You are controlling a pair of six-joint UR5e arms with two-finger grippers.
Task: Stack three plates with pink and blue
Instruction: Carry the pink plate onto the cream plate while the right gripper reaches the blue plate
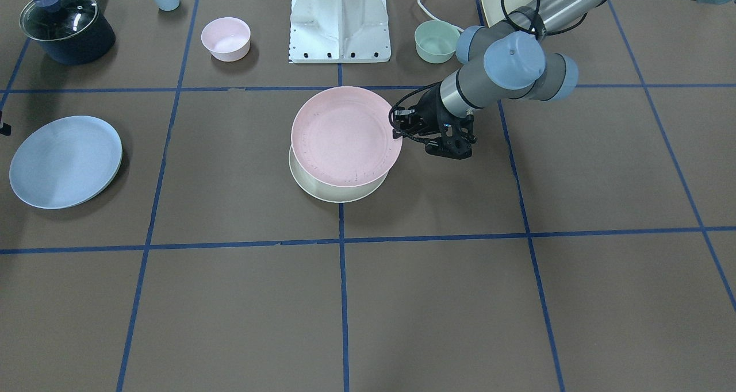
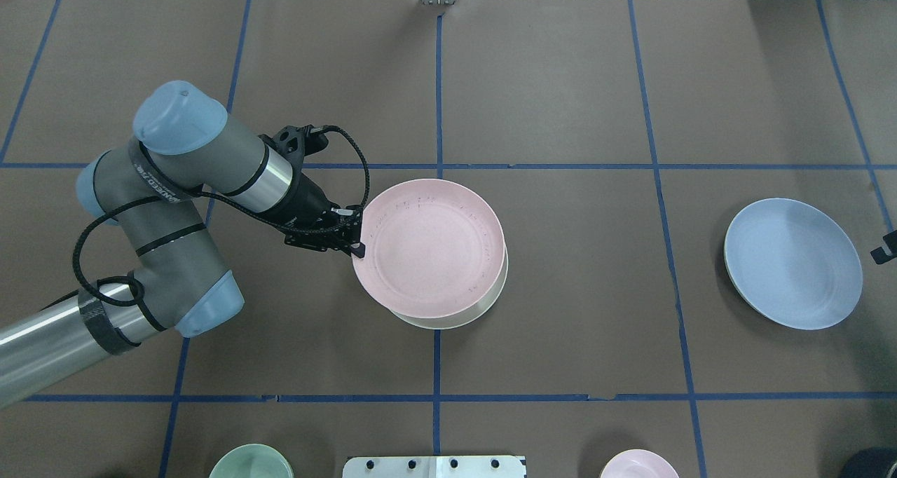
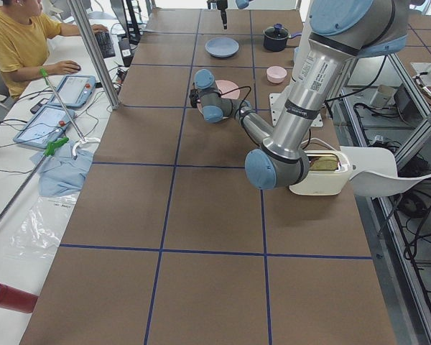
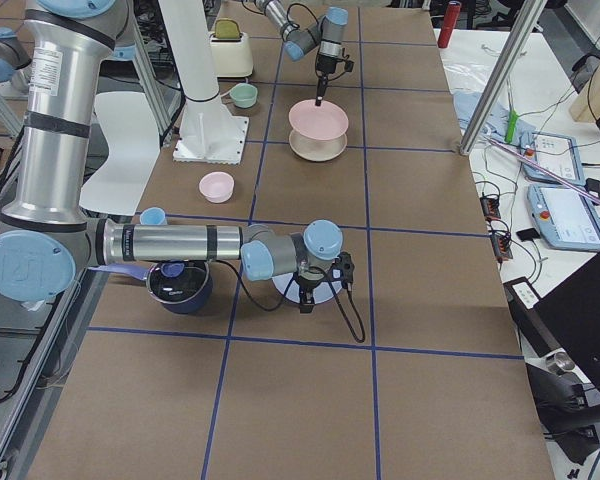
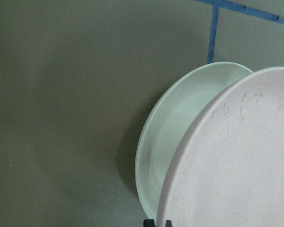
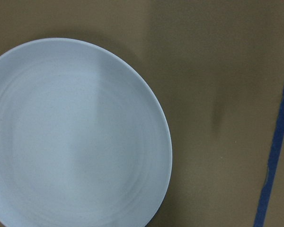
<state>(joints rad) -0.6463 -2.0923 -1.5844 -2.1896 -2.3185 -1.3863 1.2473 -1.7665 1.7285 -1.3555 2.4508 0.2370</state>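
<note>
Brown paper ruled with blue tape covers our desk [image 1: 437, 300]. From the front we see the left pincer [image 1: 399, 134] clamped on the rim of the pink plate [image 1: 345, 134], holding it over the cream plate [image 1: 336, 192]; the blue plate [image 1: 65, 161] lies well apart. From the left end, a person in yellow [image 3: 14, 43] sits at a side bench [image 3: 14, 165]. From the right end, the right pincer [image 4: 307, 298] hangs over the blue plate; it is wide open. Our left wrist camera shows fingertips [image 5: 156, 222] pinching the pink rim.

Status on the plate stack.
Left hand shut on pink plate rim, over cream plate. Right hand beside blue plate, grip open. Pink bowl, mint bowl well clear.
</note>
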